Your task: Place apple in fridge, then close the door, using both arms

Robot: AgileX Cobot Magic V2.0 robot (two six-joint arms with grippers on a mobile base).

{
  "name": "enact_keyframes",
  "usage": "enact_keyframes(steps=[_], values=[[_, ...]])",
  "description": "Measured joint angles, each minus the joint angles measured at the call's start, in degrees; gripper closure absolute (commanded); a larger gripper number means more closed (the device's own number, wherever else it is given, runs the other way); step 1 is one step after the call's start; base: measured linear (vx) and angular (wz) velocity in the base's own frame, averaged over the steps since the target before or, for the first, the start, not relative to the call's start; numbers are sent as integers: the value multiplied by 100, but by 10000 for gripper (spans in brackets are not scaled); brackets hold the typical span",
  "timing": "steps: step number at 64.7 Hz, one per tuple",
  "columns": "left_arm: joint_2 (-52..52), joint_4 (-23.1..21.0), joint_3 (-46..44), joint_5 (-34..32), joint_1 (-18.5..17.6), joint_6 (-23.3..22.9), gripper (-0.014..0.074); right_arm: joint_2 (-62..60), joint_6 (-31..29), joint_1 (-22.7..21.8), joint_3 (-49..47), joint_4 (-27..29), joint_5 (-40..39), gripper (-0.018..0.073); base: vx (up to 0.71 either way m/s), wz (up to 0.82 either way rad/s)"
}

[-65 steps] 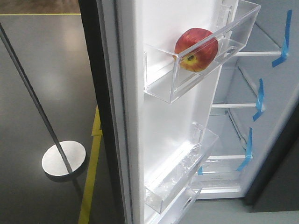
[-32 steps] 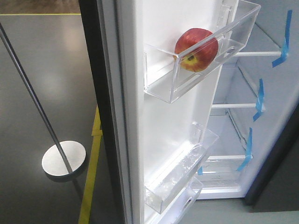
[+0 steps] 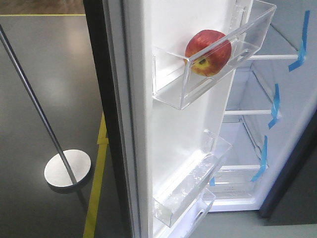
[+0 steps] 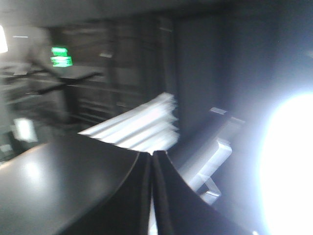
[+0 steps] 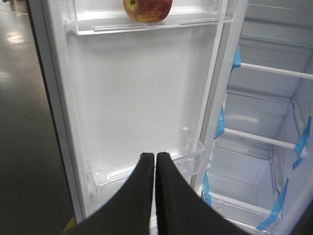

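We see the apple [image 3: 208,52] sitting inside the upper bin [image 3: 198,89] on the white inner face of the door [image 3: 173,129], resting against the bin's clear front wall with its yellow stem end turned outward. The door stands wide open, and beside it the fridge [image 3: 242,134] shows its white interior, with glass shelves [image 3: 247,113] and strips of blue tape [image 3: 275,105] along the right wall. A lower bin [image 3: 190,186] on the door holds nothing we can make out. Our right claw [image 5: 155,156] has its two dark fingers pressed together with nothing between them; it points at the door's inner face, in front of the lower bin and well below the apple. Our left claw [image 4: 151,155] is likewise closed tight and empty, though its wrist view is blurred and partly washed out by glare, so we cannot tell what it faces. Left of the door, a floor stand [image 3: 67,168] with a slanted pole rests on the dark floor near a yellow line [image 3: 96,183].
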Motion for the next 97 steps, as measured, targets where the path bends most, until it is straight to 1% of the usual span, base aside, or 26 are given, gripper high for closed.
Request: enact_keyframes(steps=[6, 11, 14, 19, 27, 31, 35, 39, 46, 49, 56, 65, 75, 81, 85, 92, 97], values=[[336, 682, -880, 80, 0, -7, 602, 0, 0, 0, 0, 50, -5, 563, 0, 0], [804, 1260, -1714, 142, 0, -7, 602, 0, 0, 0, 0, 75, -5, 563, 0, 0], [1142, 1531, -2064, 144, 0, -21, 602, 0, 0, 0, 0, 82, -5, 561, 0, 0], [1759, 2045, -2638, 152, 0, -195, 602, 0, 0, 0, 0, 89, -16, 561, 0, 0], [2897, 2865, -3429, 82, 0, -797, 602, 0, 0, 0, 0, 95, -133, 561, 0, 0], [3493, 3399, -3807, -26, 0, -1163, 602, 0, 0, 0, 0, 95, -240, 561, 0, 0], [4141, 3917, -4150, -163, 0, -1648, 602, 0, 0, 0, 0, 95, -364, 561, 0, 0], [4762, 4341, -4439, -293, 0, -2000, 602, 0, 0, 0, 0, 95, -402, 561, 0, 0], [5673, 4913, -4920, -461, 0, -2392, 602, 0, 0, 0, 0, 100, -402, 561, 0, 0], [6042, 5031, -5134, -493, 0, -2502, 602, 0, 0, 0, 0, 100, -402, 561, 0, 0], [6839, 5109, -5534, -562, 0, -2671, 599, 0, 0, 0, 0, 113, -396, 561, 0, 0], [7693, 5126, -6035, -628, 0, -2730, 588, 0, 0, 0, 0, 168, -396, 561, 0, 0], [8570, 5139, -6580, -920, 0, -2768, 550, 0, 0, 0, 0, 242, -393, 560, 0, 0], [9011, 5156, -6879, -1228, 0, -3045, 509, 0, 0, 0, 0, 289, -393, 556, 0, 0], [9296, 5260, -7087, -1494, 0, -3340, 467, 0, 0, 0, 0, 347, -393, 554, 0, 0], [9661, 5560, -7393, -1872, 0, -3786, 385, 0, 0, 0, 0, 398, -385, 552, 0, 0], [9845, 5864, -7595, -2120, 0, -4091, 335, 0, 0, 0, 0, 403, -371, 549, 0, 0]])
